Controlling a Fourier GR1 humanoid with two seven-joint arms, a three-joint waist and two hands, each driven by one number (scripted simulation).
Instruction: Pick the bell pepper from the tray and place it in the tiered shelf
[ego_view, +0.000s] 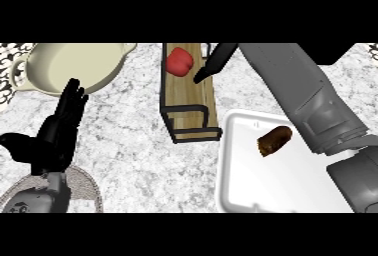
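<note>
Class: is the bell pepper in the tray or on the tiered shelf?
On the tiered shelf: the bell pepper rests on its wooden board, outside the tray.

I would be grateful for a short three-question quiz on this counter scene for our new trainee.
1. True or false: the red bell pepper lies on the white tray.
2. What lies on the tray? A) a brown oblong item B) a spoon C) a cup
3. Short answer: which hand is beside the pepper, over the wooden tiered shelf?

Key
1. False: the pepper lies on the shelf.
2. A.
3. The right hand, with its fingers straight.
</note>
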